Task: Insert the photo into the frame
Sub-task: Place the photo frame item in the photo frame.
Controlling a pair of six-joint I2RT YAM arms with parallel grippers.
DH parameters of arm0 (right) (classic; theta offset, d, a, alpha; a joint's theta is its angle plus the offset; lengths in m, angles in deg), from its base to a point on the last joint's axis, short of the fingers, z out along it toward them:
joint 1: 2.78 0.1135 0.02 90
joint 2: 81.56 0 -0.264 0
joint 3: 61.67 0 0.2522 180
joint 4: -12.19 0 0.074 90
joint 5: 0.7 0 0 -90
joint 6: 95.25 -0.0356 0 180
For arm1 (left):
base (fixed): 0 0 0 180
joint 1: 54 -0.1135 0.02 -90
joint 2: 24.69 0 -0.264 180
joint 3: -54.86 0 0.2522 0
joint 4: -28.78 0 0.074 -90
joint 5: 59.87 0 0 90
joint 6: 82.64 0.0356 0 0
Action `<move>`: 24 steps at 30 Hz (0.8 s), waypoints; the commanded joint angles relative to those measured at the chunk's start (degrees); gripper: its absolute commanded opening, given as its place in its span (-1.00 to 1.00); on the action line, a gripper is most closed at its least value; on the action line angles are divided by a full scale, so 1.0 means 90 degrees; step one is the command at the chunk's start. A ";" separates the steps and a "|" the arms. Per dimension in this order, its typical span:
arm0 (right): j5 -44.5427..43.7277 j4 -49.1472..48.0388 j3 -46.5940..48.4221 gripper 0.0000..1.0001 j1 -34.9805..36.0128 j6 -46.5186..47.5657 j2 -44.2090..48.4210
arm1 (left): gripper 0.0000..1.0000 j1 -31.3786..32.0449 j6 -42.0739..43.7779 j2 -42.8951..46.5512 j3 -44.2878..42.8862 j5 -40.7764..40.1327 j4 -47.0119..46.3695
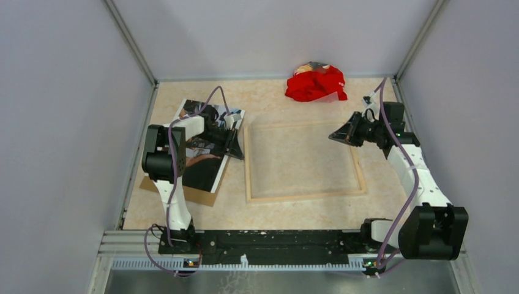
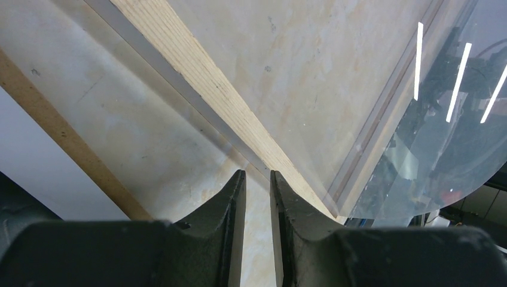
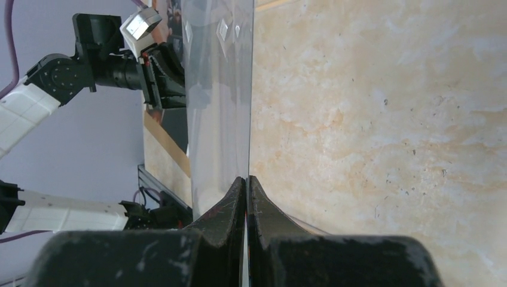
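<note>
While the right claw (image 3: 247, 178) is pinched shut on a clear sheet (image 3: 221, 89) and the left claw (image 2: 257, 174) stands narrowly apart by the frame (image 2: 197, 78), the photo (image 1: 207, 171) lies flat behind the left claw, probably light, floppy and best nipped at a free corner.

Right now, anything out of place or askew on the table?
Yes. The right tool pinches a clear pane by its edge, so it looks lifted off the frame, not seated. The photo lies skewed on the brown backing board, at an angle to the frame. A crumpled red cloth sits at the far edge.
</note>
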 commanded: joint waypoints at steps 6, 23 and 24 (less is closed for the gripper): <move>-0.0412 0.0190 0.0111 -1.00 -0.0019 0.0330 0.0061 | -0.46 -0.0029 0.0040 0.0004 0.0038 0.0162 -0.0097; -0.0692 0.0179 0.0076 -1.00 -0.0018 0.0552 -0.0064 | -0.48 -0.0028 0.0043 -0.0035 0.0048 0.0182 -0.0105; -0.0659 0.0137 0.0047 -1.00 -0.0019 0.0533 -0.0061 | -0.48 -0.0029 0.0041 -0.0035 0.0043 0.0184 -0.0099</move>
